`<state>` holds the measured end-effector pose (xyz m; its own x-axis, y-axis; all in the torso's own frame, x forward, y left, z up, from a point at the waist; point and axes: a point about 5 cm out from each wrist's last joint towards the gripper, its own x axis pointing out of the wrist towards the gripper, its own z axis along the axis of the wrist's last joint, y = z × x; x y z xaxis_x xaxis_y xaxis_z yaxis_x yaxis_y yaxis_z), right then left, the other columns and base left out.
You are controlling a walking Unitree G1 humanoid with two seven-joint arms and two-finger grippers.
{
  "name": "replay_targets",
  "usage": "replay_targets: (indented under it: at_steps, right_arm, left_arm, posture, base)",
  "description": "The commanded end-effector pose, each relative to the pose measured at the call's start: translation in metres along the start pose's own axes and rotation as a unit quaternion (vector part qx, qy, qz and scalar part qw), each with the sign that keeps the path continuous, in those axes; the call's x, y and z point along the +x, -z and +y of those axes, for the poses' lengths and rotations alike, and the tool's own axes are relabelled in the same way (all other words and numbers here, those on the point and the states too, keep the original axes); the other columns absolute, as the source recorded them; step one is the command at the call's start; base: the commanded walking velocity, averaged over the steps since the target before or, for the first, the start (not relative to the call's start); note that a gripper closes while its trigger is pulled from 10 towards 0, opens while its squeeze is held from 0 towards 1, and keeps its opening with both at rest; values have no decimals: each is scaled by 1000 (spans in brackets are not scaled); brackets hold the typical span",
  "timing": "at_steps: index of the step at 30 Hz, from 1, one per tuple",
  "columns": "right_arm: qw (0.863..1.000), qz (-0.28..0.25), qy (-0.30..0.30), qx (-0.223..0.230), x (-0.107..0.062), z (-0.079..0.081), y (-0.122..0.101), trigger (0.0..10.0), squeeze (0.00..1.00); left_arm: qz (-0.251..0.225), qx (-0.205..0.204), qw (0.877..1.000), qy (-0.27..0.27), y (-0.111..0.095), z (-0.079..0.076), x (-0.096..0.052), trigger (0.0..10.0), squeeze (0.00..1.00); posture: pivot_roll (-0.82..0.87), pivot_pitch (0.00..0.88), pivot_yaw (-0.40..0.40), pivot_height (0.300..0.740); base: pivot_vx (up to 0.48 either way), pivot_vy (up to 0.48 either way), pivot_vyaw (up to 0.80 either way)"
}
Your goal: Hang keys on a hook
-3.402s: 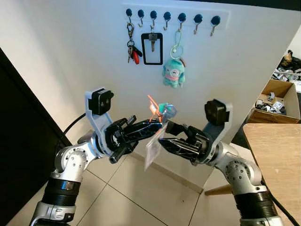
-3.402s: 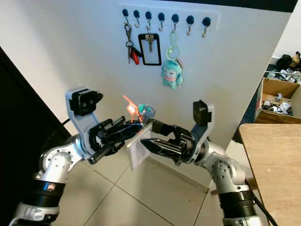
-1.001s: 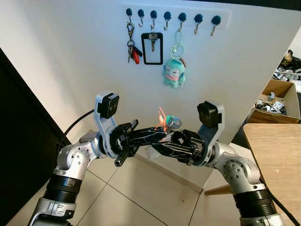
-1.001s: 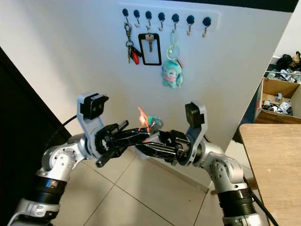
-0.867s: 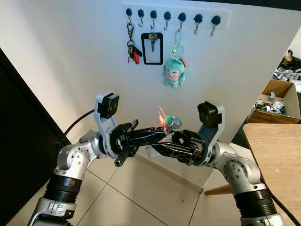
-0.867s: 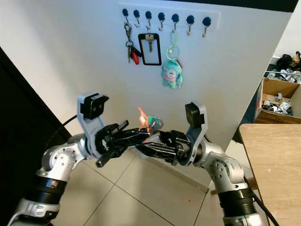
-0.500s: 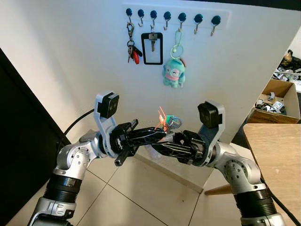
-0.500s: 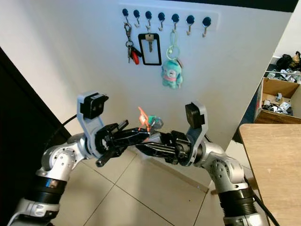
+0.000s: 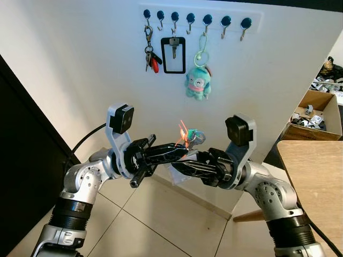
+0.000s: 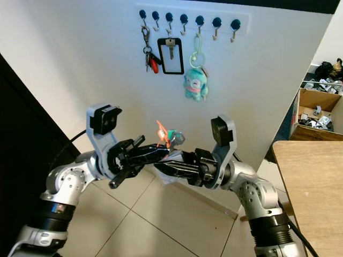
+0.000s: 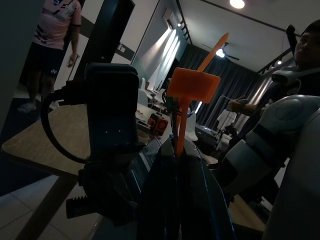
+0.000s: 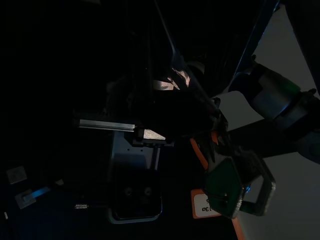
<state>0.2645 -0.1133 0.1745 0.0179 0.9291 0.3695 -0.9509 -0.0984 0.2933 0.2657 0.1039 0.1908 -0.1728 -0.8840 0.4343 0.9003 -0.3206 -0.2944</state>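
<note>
Between the two arms, mid-scene and in front of the wall, the left gripper (image 9: pixel 179 150) and right gripper (image 9: pixel 182 160) meet tip to tip around the keys (image 9: pixel 188 137). Left fingers look pinched narrow on the bunch's orange tag (image 11: pixel 192 86), seen clearly in the left wrist view; right fingers crowd the same spot, can't tell if they're clamped or just touching. A green tag (image 12: pixel 223 194) and a key ring (image 12: pixel 257 192) dangle beside the orange one; a clear plastic sleeve (image 9: pixel 178 172) hangs below. Keys are well below the hook rack (image 9: pixel 198 20) on the far wall; right-end hooks (image 9: pixel 245 24) are bare, left ones carry other keys (image 9: pixel 151 56), a black-framed key (image 9: pixel 173 53), a plush toy (image 9: pixel 198 83). Judgement: bunch is light, floppy, swings easily; tags are thin and slippery, so grip the tag or ring base and present the ring loop to a hook.
</note>
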Motion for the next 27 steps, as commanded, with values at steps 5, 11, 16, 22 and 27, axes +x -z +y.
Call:
replay_targets:
  at_steps: [5, 11, 16, 22, 27]
  right_arm:
    - [1000, -7, 4, -3, 2, -1, 0, 0, 0]
    - [1000, -11, 3, -4, 4, 0, 0, 0, 0]
    - [1000, -12, 2, -6, 5, 0, 0, 0, 0]
    - [1000, -12, 3, -7, 5, 1, 0, 0, 0]
    - [1000, -12, 3, -8, 5, 1, 0, 0, 0]
  left_arm:
    - [12, 0, 1000, 12, -1, -1, 4, 10000, 1000]
    - [17, 7, 1000, 4, 0, 1, 3, 10000, 1000]
    - [14, 8, 1000, -20, 2, 5, 0, 10000, 1000]
    - [9, 16, 999, -27, 0, 6, -1, 10000, 1000]
    - [5, 30, 999, -38, 0, 8, -2, 10000, 0]
  posture:
    - [-143, 34, 94, 740]
    - [-140, 39, 98, 740]
    - [-140, 39, 98, 740]
    - [-140, 39, 98, 740]
    - [-140, 39, 98, 740]
  base:
    - [0, 0, 0]
    - [0, 0, 0]
    - [0, 0, 0]
    - [0, 0, 0]
    - [0, 0, 0]
